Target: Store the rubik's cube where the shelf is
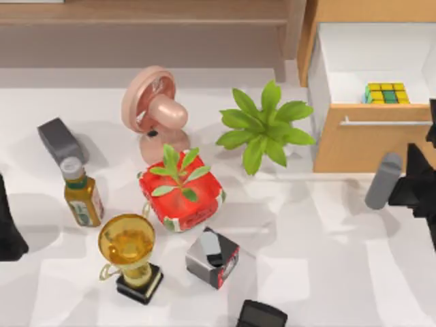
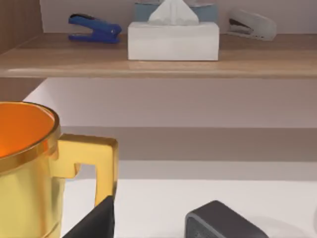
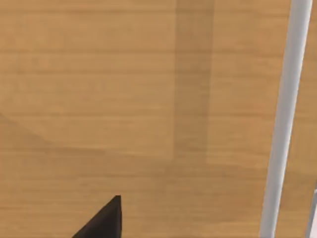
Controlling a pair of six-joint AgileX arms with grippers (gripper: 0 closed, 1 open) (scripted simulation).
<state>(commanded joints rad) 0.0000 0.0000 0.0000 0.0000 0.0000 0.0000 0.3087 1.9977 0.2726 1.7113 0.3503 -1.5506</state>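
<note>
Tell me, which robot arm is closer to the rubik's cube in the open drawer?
The right one. The right gripper is at the table's right edge, just in front of the drawer where the rubik's cube sits. The left arm is parked at the far left edge, across the whole table.

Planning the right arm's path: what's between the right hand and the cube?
In the top view, the drawer front with its bar handle lies between the right hand and the cube, which sits inside the open drawer.

White tabletop point(image 1: 327, 272) carries a pink fan point(image 1: 155, 112), green plant point(image 1: 266, 126), red pot point(image 1: 181, 196), bottle point(image 1: 82, 194), gold trophy point(image 1: 131, 255) and boxed item point(image 1: 212, 257). Shelf point(image 2: 148, 62) holds stapler point(image 2: 93, 27) and tissue box point(image 2: 173, 39).
</note>
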